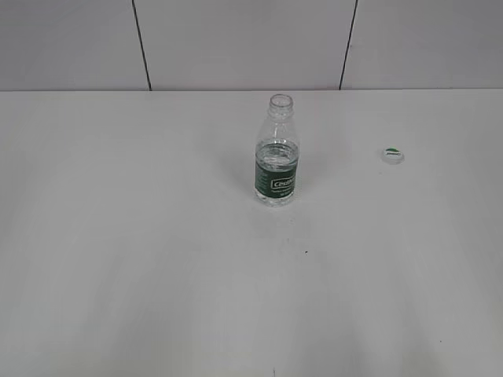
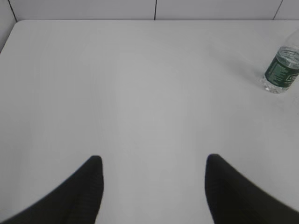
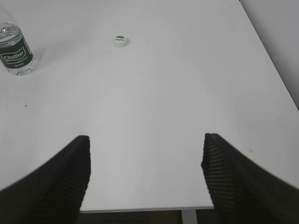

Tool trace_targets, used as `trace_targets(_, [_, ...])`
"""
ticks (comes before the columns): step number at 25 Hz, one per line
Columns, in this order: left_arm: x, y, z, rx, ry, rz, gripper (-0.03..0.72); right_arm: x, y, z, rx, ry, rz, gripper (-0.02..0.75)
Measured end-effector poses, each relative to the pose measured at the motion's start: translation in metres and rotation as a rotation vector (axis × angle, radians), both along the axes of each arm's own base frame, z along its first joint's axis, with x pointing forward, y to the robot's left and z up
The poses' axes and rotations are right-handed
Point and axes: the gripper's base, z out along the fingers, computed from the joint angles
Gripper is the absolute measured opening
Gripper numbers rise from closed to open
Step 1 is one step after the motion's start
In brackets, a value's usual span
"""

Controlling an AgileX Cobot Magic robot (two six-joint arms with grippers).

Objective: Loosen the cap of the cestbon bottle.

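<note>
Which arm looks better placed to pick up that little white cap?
Probably the right. The cap lies on the table right of the bottle, and the open, empty right gripper already sees it ahead.

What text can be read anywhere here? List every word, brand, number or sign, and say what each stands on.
"Cestbon": white lettering on the dark green wraparound label of the small clear ribbed plastic water bottle.
Smaller print under that brand name on the label: too small to read.
Green mark on top of the small round white plastic cap lying on the white table: too small and blurred to read.
No other text, numbers or signs.
</note>
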Motion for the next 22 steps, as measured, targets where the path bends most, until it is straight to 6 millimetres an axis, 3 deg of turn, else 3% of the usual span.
trace_targets(10, [0.0001,-0.0002,0.0003,0.001,-0.004,0.0,0.426,0.0009,0.0001,-0.0027,-0.001,0.012,0.0,0.569])
trace_targets(22, [-0.0005,-0.001,0.0004,0.025,-0.005,0.125,0.425,0.0009,-0.0005,-0.0027,-0.007,0.013,-0.004,0.569])
